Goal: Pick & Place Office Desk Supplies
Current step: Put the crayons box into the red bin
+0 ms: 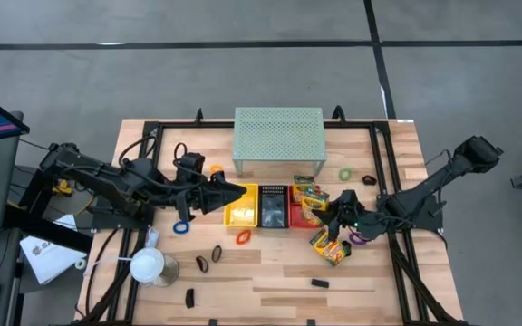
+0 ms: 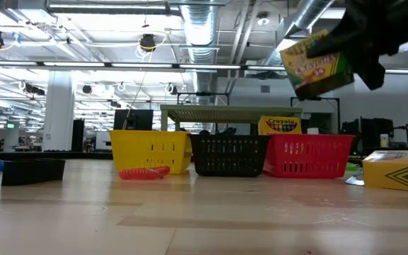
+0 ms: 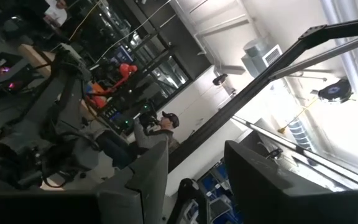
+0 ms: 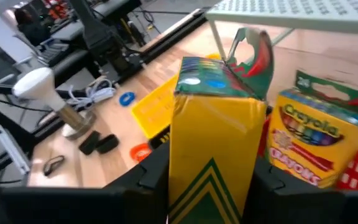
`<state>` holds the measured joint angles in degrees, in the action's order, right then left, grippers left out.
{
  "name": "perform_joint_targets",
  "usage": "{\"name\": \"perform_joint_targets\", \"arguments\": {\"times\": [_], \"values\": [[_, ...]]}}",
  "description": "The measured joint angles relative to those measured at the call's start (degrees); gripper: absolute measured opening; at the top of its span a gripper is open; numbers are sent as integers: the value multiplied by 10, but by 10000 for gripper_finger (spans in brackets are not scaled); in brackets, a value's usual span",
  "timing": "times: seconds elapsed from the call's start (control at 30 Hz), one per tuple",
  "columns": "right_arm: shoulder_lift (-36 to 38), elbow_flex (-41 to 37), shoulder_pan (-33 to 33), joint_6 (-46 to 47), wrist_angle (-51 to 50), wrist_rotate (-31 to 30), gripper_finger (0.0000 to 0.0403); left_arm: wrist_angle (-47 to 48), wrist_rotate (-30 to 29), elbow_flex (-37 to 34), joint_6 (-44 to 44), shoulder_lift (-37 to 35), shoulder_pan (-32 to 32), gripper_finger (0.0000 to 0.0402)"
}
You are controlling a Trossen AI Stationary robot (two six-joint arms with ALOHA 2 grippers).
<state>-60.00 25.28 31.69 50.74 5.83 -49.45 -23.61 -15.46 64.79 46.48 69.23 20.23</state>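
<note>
My right gripper (image 1: 341,214) (image 4: 210,177) is shut on a yellow-green crayon box (image 2: 316,64) (image 4: 215,124), high above the table near the red basket (image 1: 301,215). A second crayon box (image 4: 316,140) stands in that red basket. A third (image 1: 331,246) (image 2: 401,171) lies flat on the table. My left gripper (image 1: 232,192) (image 3: 194,180) is open and holds nothing, over the yellow basket (image 1: 240,208). Ring bands lie loose: blue (image 1: 181,227), orange (image 1: 243,237), green (image 1: 344,173), purple (image 1: 358,238). Small black clips (image 1: 202,263) sit toward the near edge. My right gripper pinches the crayon box between its two fingers (image 4: 151,177), one on each long side (image 4: 179,168). The end with the open flap (image 4: 250,53) points away from the fingers. In the low view the box is lifted clear and tilted.
Yellow, black (image 1: 272,206) and red baskets stand in a row mid-table. The pale green mesh shelf (image 1: 278,136) is behind them. A white round-headed lamp-like object (image 1: 148,264) stands near the left front. More black clips (image 1: 320,283) lie near the front edge.
</note>
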Motion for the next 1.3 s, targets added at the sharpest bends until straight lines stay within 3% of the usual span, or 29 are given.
{"name": "perform_joint_targets", "arguments": {"times": [0.3,0.57,1.1,1.3], "values": [[-8,-78,-60,-32,118,41,135,23,-3,0,-2,4,0,154],[-89,-79,-110,-83,195,102,134,17,-14,0,2,10,1,154],[-248,-78,-133,-72,357,105,128,17,-31,0,4,11,12,154],[-261,-78,-133,-72,368,105,128,17,-30,0,5,11,15,154]]}}
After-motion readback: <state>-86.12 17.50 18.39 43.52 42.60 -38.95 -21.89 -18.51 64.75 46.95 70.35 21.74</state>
